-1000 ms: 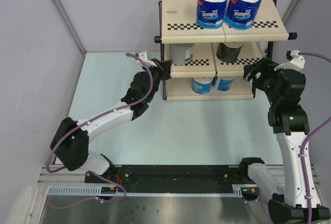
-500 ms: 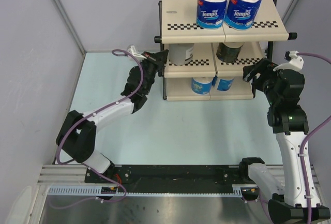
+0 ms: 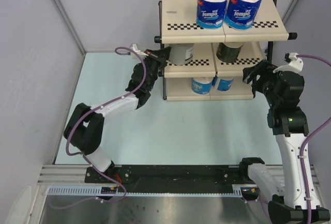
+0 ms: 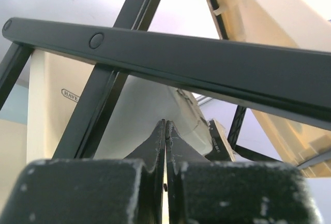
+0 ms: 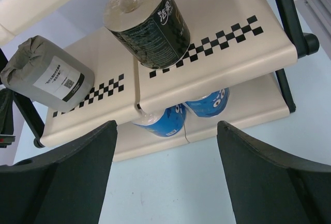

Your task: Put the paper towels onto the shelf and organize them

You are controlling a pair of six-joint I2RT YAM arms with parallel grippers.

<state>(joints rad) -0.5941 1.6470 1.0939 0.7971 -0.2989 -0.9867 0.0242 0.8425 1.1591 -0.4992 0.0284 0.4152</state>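
Left claw (image 4: 165,125) is hovering pressed together, empty, beside beige checkered shelf (image 5: 232,53); right claw (image 5: 165,131) is hanging spread, empty. Grey wrapped paper-towel roll (image 5: 49,76) is looking light, squashy: grip across sides.

The left gripper (image 3: 163,54) now sits higher on the shelf's (image 3: 178,12) left frame, between the middle and top tiers; its arm's elbow stands closer to the shelf than 1 second ago.

Shelf (image 3: 176,14) on table (image 3: 170,131): two Tempo rolls (image 3: 213,8) top, grey roll (image 3: 181,54), dark roll (image 3: 229,51) middle, blue rolls (image 3: 201,85) bottom.
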